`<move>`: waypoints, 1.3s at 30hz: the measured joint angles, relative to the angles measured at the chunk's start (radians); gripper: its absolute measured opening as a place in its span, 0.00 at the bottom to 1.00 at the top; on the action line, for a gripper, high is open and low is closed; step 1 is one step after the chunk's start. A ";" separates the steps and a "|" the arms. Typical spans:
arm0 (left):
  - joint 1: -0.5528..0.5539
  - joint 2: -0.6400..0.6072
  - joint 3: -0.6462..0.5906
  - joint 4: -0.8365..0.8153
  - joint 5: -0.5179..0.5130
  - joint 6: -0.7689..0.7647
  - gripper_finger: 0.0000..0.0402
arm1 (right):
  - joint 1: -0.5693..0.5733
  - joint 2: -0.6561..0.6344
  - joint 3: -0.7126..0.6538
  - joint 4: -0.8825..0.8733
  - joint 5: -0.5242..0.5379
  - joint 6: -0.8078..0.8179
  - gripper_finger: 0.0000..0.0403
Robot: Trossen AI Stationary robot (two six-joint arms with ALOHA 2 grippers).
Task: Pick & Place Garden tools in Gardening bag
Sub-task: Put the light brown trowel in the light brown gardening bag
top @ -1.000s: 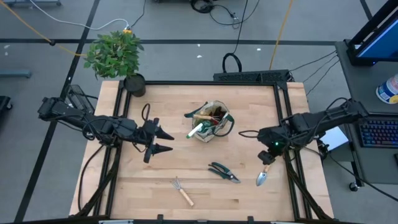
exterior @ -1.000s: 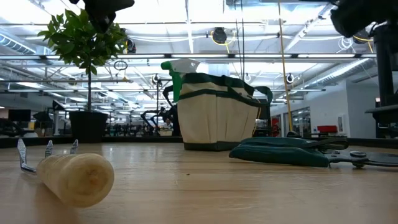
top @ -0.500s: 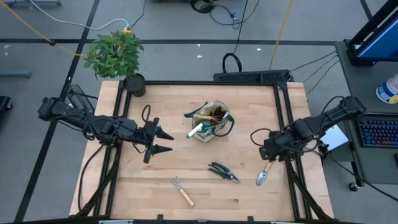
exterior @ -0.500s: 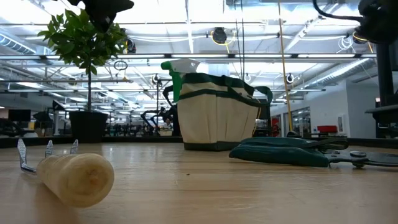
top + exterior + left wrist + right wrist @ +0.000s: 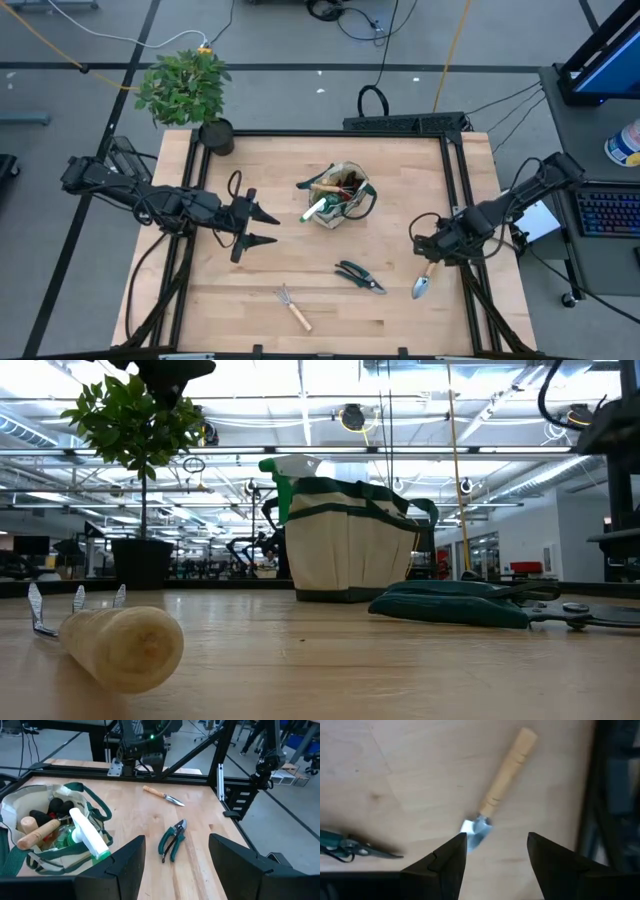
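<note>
- Tabletop (image 5: 250,290): pale wooden boards inside a dark frame.
- Gardening bag (image 5: 340,197): beige canvas with dark green trim, standing upright near the middle of the tabletop, toward the far side. Already inside it: a green-white sprayer (image 5: 315,210) with its nozzle leaning out over the rim toward the left arm, a wooden handle (image 5: 38,834), and dark rounded items that cannot be told apart.
- Trowel (image 5: 426,280): lying flat near the right edge of the tabletop. Long axis runs nearly front to back, wooden handle toward the far side, silver blade toward the near edge.
- Pruning shears (image 5: 359,276): dark green, lying flat between the bag and the near edge, left of the trowel. Long axis is diagonal, with the blade tips toward the trowel's side.
- Hand rake (image 5: 293,307): lying flat near the front edge, tines toward the bag, wooden handle toward the near right.
- Right gripper (image 5: 425,250): above the handle end of the trowel, fingers partly open, holding nothing.
- Left gripper (image 5: 262,228): over the left part of the tabletop, pointing toward the bag, fingers parted and empty.
- Potted plant (image 5: 188,92): at the far left corner.
</note>
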State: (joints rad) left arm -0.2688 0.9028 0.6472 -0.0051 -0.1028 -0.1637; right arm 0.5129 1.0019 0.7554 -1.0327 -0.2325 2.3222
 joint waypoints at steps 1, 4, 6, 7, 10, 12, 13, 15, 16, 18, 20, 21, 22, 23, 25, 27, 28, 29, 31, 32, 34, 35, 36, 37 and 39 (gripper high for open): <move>0.000 0.000 0.000 0.000 0.000 0.005 0.56 | 0.000 0.000 -0.021 0.034 0.000 0.000 0.50; 0.000 0.000 0.000 0.000 0.000 0.005 0.56 | 0.000 0.000 -0.086 0.154 0.000 0.001 0.50; 0.000 0.000 0.000 0.000 0.000 0.005 0.56 | 0.000 0.000 -0.131 0.220 -0.001 0.009 0.50; 0.000 0.000 0.000 0.000 0.000 0.005 0.56 | 0.000 0.000 -0.153 0.243 -0.003 0.012 0.50; 0.002 0.000 0.000 0.000 -0.002 0.009 0.56 | 0.000 0.000 -0.201 0.301 -0.008 0.020 0.49; 0.007 0.000 0.000 0.000 -0.001 0.010 0.56 | 0.000 0.000 -0.214 0.314 -0.009 0.020 0.49; 0.010 0.000 0.000 0.000 -0.001 0.009 0.56 | 0.000 0.000 -0.217 0.312 -0.010 0.020 0.48; 0.013 0.000 0.000 0.000 -0.001 0.009 0.56 | 0.000 0.000 -0.220 0.299 -0.028 0.021 0.48; 0.014 0.000 0.000 0.000 -0.001 0.009 0.56 | 0.000 0.000 -0.220 0.289 -0.034 0.022 0.48; 0.014 0.000 0.000 0.000 -0.001 0.008 0.56 | 0.000 0.000 -0.220 0.273 -0.035 0.023 0.48; 0.014 0.000 0.000 0.000 0.000 0.008 0.56 | 0.000 0.002 -0.220 0.255 -0.032 0.023 0.48; 0.014 0.000 0.000 0.000 0.000 0.008 0.56 | -0.002 0.007 -0.220 0.243 -0.030 0.023 0.48; 0.014 0.000 0.000 0.000 0.000 0.008 0.56 | -0.004 0.013 -0.220 0.228 -0.030 0.023 0.48; 0.014 0.000 0.000 0.000 0.000 0.008 0.56 | -0.006 0.021 -0.220 0.216 -0.030 0.023 0.48; 0.014 0.000 0.000 0.000 0.000 0.008 0.56 | -0.008 0.039 -0.229 0.216 -0.030 0.023 0.48; 0.014 0.000 0.000 0.000 0.000 0.008 0.56 | -0.008 0.060 -0.242 0.235 -0.031 0.024 0.48; 0.014 0.000 0.000 0.000 0.000 0.008 0.56 | -0.010 0.072 -0.250 0.255 -0.031 0.023 0.48; 0.014 0.000 0.000 0.000 0.000 0.007 0.56 | -0.012 0.083 -0.259 0.278 -0.032 0.023 0.47; 0.014 0.000 0.000 0.000 0.001 0.007 0.56 | -0.016 0.104 -0.272 0.326 -0.034 0.023 0.46; 0.014 0.000 0.000 -0.001 0.001 0.006 0.56 | -0.017 0.115 -0.278 0.345 -0.034 0.023 0.46; 0.014 0.000 0.000 -0.001 0.001 0.006 0.56 | -0.017 0.133 -0.286 0.373 -0.037 0.022 0.44; 0.014 0.000 0.000 -0.001 0.001 0.006 0.56 | -0.017 0.145 -0.286 0.380 -0.038 0.021 0.42; 0.014 0.000 0.000 -0.001 0.001 0.006 0.56 | -0.017 0.152 -0.287 0.387 -0.040 0.018 0.40; 0.014 0.000 0.000 -0.001 0.001 0.006 0.56 | -0.017 0.156 -0.287 0.393 -0.040 0.017 0.38; 0.014 0.000 0.000 -0.001 0.001 0.006 0.56 | -0.017 0.156 -0.287 0.399 -0.034 0.015 0.34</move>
State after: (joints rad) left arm -0.2546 0.9028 0.6472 -0.0059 -0.1019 -0.1575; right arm 0.4957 1.1575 0.4679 -0.6334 -0.2662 2.3375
